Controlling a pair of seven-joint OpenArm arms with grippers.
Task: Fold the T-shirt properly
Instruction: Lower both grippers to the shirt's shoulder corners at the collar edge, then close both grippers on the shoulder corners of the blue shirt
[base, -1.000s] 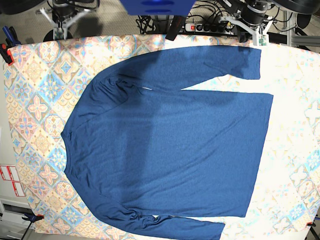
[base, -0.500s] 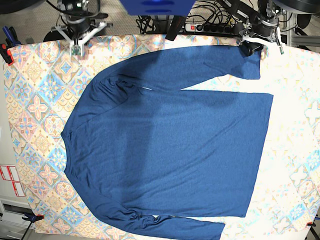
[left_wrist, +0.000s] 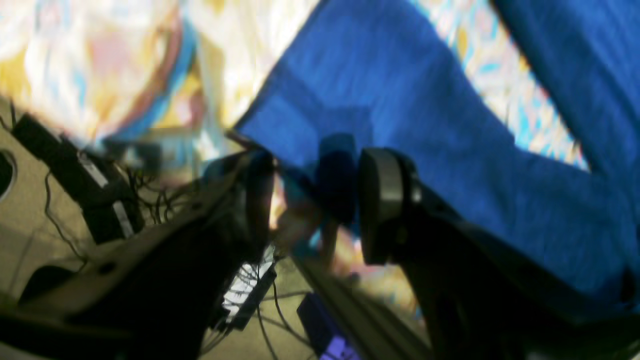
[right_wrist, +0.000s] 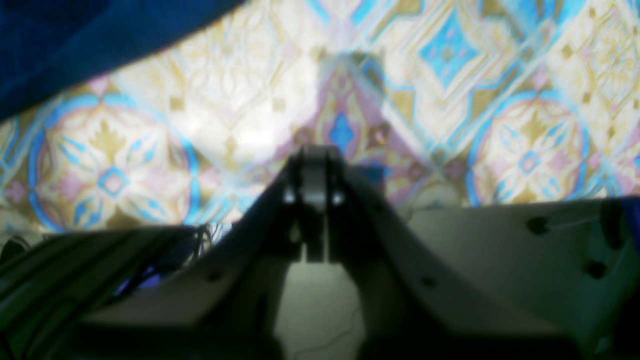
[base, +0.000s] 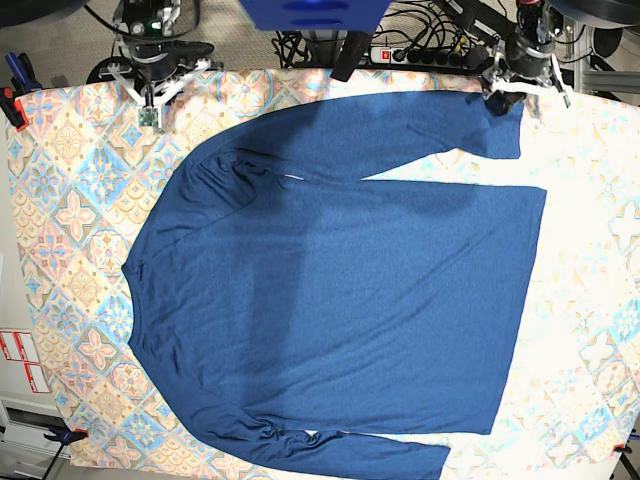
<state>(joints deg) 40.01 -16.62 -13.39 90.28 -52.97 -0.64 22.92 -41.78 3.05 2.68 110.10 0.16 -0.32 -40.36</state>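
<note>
The T-shirt (base: 340, 290) lies spread flat on the tablecloth, neck to the left and hem to the right. Its upper sleeve (base: 400, 130) runs right to a cuff at the table's far edge. My left gripper (base: 510, 88) sits at that cuff. In the left wrist view the left gripper (left_wrist: 317, 200) is open, and the blue cuff's corner (left_wrist: 335, 175) lies between its fingers. My right gripper (base: 150, 108) hovers over bare cloth at the far left. In the right wrist view the right gripper (right_wrist: 315, 160) is shut on nothing, with the shirt (right_wrist: 75, 40) at the upper left.
The pastel tiled tablecloth (base: 70, 200) covers the table. A power strip (base: 420, 55) and cables lie past the far edge. Clamps (base: 12, 105) grip the cloth's left side. A blue object (base: 315, 12) hangs over the far middle. The lower sleeve (base: 370, 455) reaches the near edge.
My left gripper has opened and settled at the upper sleeve's cuff. My right gripper has come forward from the far edge over the cloth, staying shut.
</note>
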